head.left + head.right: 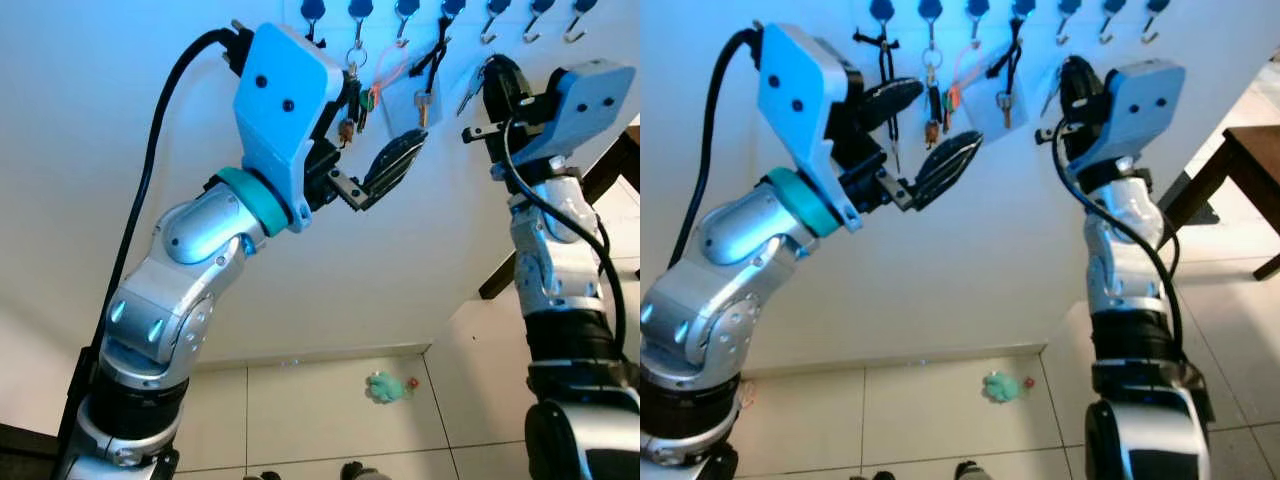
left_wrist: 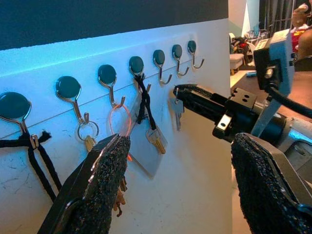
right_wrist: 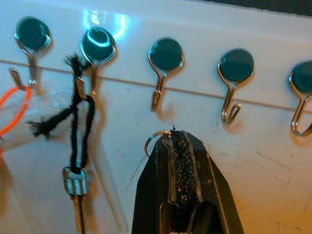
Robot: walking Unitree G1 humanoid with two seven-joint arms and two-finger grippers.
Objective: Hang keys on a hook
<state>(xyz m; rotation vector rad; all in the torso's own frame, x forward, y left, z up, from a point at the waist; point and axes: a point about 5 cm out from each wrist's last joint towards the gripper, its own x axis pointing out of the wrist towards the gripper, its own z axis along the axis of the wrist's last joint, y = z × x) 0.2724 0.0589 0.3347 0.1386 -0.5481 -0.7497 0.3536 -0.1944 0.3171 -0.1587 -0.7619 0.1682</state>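
A row of wire hooks [image 2: 158, 61] on dark round bases runs along the white wall. My right gripper [image 3: 178, 139] is shut on a key ring [image 3: 150, 142], held just below an empty hook [image 3: 165, 57]. Its silver key [image 2: 178, 112] dangles under the fingers. Hooks to the robot's left carry a black cord with a key [image 3: 75, 183], an orange loop with a clear tag [image 2: 119, 122] and a ring of keys [image 2: 87, 134]. My left gripper [image 1: 925, 125] stands open with nothing in it, a little out from the wall before those hung keys.
A small green toy [image 1: 388, 387] lies on the tiled floor at the foot of the wall. A dark wooden table [image 1: 1240, 160] stands to the right. More empty hooks [image 3: 234, 68] continue to the right of the held ring.
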